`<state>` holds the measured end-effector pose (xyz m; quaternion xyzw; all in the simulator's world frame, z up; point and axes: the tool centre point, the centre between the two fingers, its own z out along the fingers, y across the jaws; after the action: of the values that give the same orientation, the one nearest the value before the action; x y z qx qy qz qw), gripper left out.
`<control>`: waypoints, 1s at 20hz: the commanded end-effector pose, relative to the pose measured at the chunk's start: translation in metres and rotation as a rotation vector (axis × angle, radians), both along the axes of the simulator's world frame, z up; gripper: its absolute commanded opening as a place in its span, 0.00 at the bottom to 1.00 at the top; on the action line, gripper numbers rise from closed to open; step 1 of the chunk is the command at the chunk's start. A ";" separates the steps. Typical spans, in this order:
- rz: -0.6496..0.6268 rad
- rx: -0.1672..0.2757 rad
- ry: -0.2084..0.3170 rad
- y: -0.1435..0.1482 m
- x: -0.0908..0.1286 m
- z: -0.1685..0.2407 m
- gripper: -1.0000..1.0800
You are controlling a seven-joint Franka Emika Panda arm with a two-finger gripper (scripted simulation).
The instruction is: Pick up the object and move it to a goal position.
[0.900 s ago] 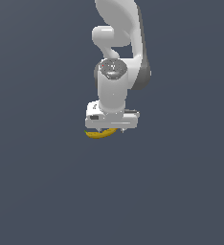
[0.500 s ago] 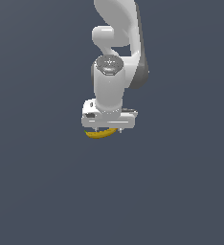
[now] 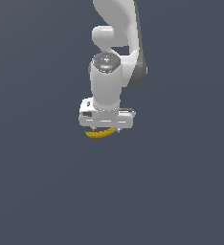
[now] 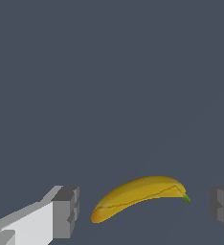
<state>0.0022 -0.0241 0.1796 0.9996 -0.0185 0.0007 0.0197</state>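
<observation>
- The white gripper points straight down over the banana, its two grey fingers spread wide apart with nothing clamped between them.
- In the wrist view, the banana lies in the gap between the fingers, touching neither, with clear space on both sides of it.
- The yellow fruit curves along the line running from one finger to the other, its small green stem tip toward one finger and its blunt orange end toward the other.
- In the exterior view, the banana shows just under the gripper body, peeking out below its lower edge.
- The banana rests on a plain dark grey-blue floor.
- Above the gripper, the white arm rises upright.
</observation>
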 end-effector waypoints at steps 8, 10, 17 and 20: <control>-0.120 0.010 -0.002 -0.001 -0.007 -0.012 0.96; -0.163 0.013 -0.003 -0.002 -0.009 -0.016 0.96; -0.359 0.026 -0.005 -0.005 -0.021 -0.034 0.96; -0.453 0.031 -0.005 -0.006 -0.026 -0.042 0.96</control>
<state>-0.0212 -0.0296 0.1419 0.9757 -0.2189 -0.0011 0.0054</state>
